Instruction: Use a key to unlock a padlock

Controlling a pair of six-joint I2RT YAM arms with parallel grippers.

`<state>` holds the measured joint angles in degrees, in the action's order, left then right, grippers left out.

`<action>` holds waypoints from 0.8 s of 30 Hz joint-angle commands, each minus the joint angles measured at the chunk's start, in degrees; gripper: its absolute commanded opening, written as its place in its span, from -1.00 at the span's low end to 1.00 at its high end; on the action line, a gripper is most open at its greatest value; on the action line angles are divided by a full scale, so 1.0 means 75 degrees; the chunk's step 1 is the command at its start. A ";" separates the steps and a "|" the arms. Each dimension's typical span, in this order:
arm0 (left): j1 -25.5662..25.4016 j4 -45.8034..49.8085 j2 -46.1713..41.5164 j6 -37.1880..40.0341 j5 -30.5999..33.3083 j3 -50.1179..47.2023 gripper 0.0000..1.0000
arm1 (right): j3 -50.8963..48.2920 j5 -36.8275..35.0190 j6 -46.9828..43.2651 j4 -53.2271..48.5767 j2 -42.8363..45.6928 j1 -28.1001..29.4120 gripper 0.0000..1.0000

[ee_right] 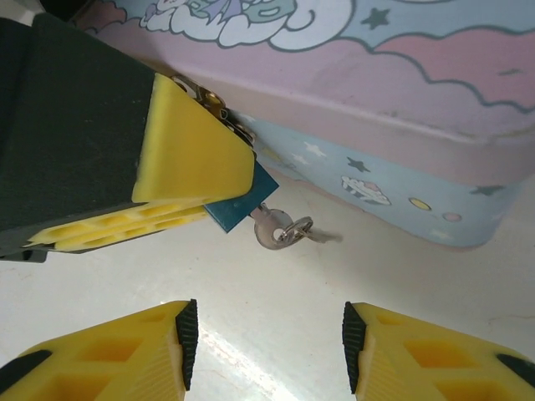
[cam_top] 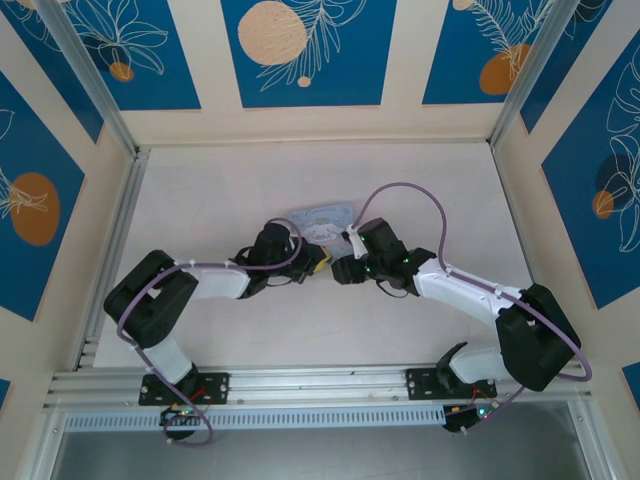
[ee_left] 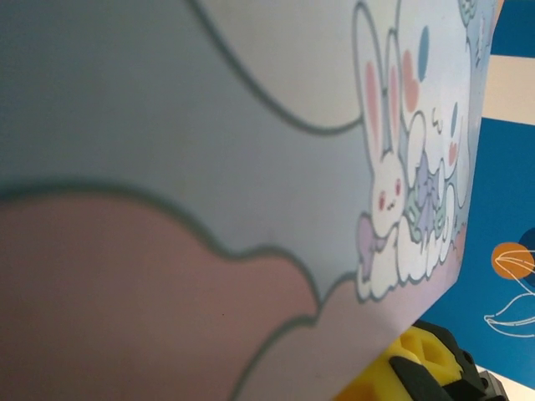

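One padlock is held up beside the tin, one key jutting from its outer end. The left gripper is pinching the padlock; the right gripper is gaping.

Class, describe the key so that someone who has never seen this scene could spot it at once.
Find the pastel cartoon tin. At its front latch hangs a small blue padlock, pinched by the left gripper's yellow fingers. The key juts from the padlock's bottom edge: silvery, with a small wire ring.

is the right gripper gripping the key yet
No, the right gripper stands open short of the key, which hangs from the padlock.
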<state>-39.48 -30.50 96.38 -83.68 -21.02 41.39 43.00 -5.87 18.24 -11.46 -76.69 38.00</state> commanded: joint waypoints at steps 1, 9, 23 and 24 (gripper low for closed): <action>0.0052 0.0189 -0.0227 -0.0197 -0.0541 0.0332 -1.00 | 0.0150 -0.0119 -0.0380 0.0075 -0.0200 0.0088 0.02; 0.0053 0.0346 -0.0224 -0.0233 -0.0641 0.0457 -1.00 | 0.0275 -0.0386 -0.0480 0.0192 -0.0455 0.0148 0.01; 0.0057 0.0314 -0.0078 -0.0354 -0.0840 0.0598 -1.00 | 0.0679 -0.0732 -0.0755 0.0227 -0.1008 0.0248 -0.15; 0.0050 0.0320 -0.0070 -0.0371 -0.0858 0.0621 -1.00 | 0.0698 -0.0784 -0.0790 0.0236 -0.1034 0.0260 -0.17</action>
<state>-39.48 -27.75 96.36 -85.43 -24.53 43.94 46.57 -9.54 14.02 -10.68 -83.77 39.42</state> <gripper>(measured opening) 0.087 0.420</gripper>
